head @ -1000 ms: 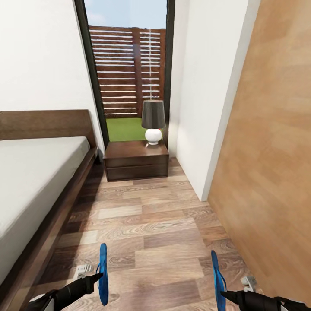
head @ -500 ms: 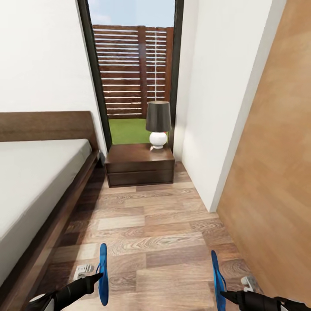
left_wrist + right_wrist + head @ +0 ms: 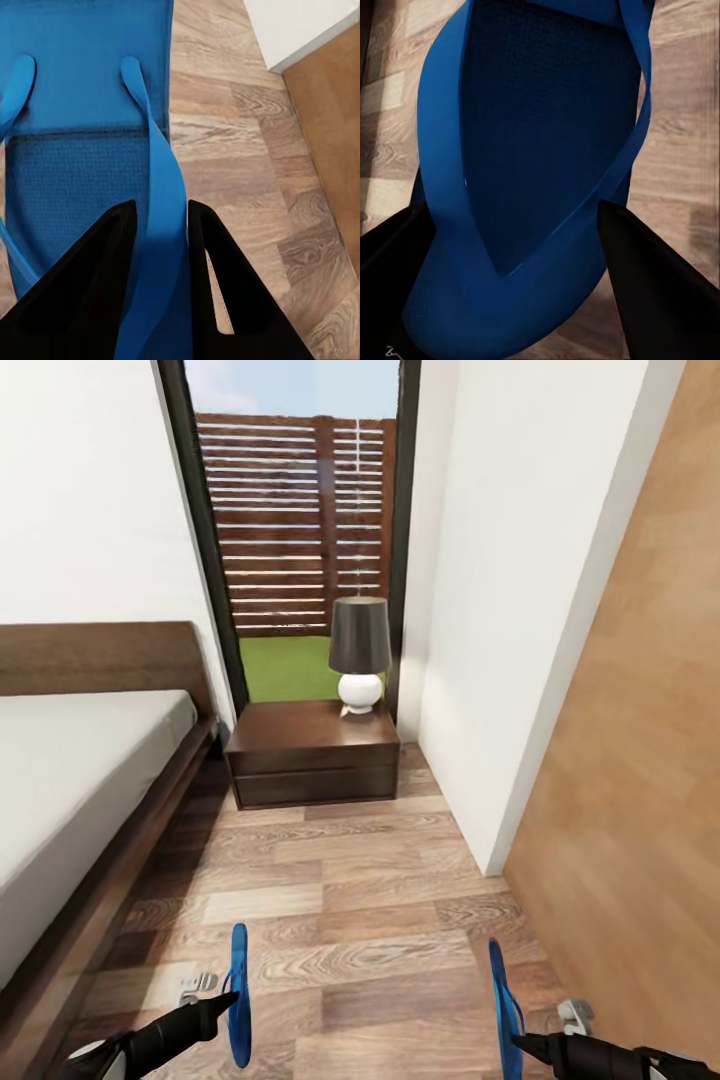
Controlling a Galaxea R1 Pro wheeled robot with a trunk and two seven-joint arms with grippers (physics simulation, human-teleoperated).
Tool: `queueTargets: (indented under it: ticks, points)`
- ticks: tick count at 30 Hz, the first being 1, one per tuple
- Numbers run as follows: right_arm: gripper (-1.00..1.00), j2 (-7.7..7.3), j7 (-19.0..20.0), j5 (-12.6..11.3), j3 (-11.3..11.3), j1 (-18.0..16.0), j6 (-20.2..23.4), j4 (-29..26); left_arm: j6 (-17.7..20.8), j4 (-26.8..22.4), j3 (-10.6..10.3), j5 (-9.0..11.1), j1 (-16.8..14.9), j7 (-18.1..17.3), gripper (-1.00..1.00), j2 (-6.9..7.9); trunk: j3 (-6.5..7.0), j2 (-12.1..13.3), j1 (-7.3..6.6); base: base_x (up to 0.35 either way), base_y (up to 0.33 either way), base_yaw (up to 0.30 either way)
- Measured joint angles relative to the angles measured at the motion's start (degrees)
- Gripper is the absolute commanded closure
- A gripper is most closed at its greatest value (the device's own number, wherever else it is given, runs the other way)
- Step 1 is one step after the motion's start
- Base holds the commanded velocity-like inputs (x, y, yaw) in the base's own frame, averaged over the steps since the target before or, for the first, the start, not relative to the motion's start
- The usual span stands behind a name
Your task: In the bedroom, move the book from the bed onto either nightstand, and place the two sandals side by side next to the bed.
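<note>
The left gripper (image 3: 161, 225) is clamped on a strap of the left sandal (image 3: 238, 994); the right gripper (image 3: 521, 247) grips the right sandal (image 3: 504, 1000) across its sole edge. Both sandals hang edge-up above the wood floor (image 3: 350, 880). The bed (image 3: 70, 790) lies along the left (no book visible on its mattress), the nightstand (image 3: 312, 752) ahead. To place well: lower both sandals flat, parallel, near the bed frame, and release together.

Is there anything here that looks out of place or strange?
Yes. Both blue sandals are off the floor, standing on edge in the air: the left gripper pinches one sandal by its strap, and the right gripper holds the other sandal.
</note>
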Motion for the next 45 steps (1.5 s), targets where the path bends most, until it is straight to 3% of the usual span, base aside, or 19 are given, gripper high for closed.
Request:
queueTargets:
  ticks: [12, 35, 36, 39, 42, 45]
  points:
    - [1.00, 0.01, -0.01, 0.07, -0.01, 0.00, 0.00, 0.01, 0.00, -0.01, 0.04, -0.02, -0.02, 0.01, 1.00, 0.00, 0.00, 0.00, 0.00, 0.302, -0.104, 0.000]
    - [1.00, 0.18, -0.38, 0.20, 0.07, 0.02, 0.00, 0.36, 0.00, -0.02, 0.01, -0.03, -0.01, 0.00, 1.00, -0.05, 0.00, 0.00, 0.00, 0.326, 0.018, 0.000]
    - [1.00, 1.22, -1.70, 0.27, 0.10, 0.02, -0.04, 0.76, 0.00, -0.01, -0.01, -0.04, -0.03, 0.00, 1.00, -0.07, 0.00, 0.00, 0.00, 0.328, 0.002, 0.000]
    - [1.00, 6.67, -9.49, 0.37, 0.01, 0.04, -0.45, 1.23, 0.00, 0.00, -0.03, -0.07, -0.03, 0.33, 1.00, -0.71, 0.00, 0.00, 0.00, 0.328, 0.001, 0.000]
    - [1.00, 10.45, -13.89, 0.54, 0.08, 0.06, -0.61, 1.33, -0.01, 0.01, -0.04, -0.11, -0.03, 0.67, 1.00, -1.09, 0.00, 0.00, 0.00, 0.328, 0.000, 0.000]
    - [1.00, 11.78, -15.09, 0.55, 0.06, 0.07, -0.62, 1.35, 0.00, 0.01, -0.02, -0.09, -0.02, 0.70, 1.00, -1.19, 0.00, 0.00, 0.00, 0.327, 0.000, 0.000]
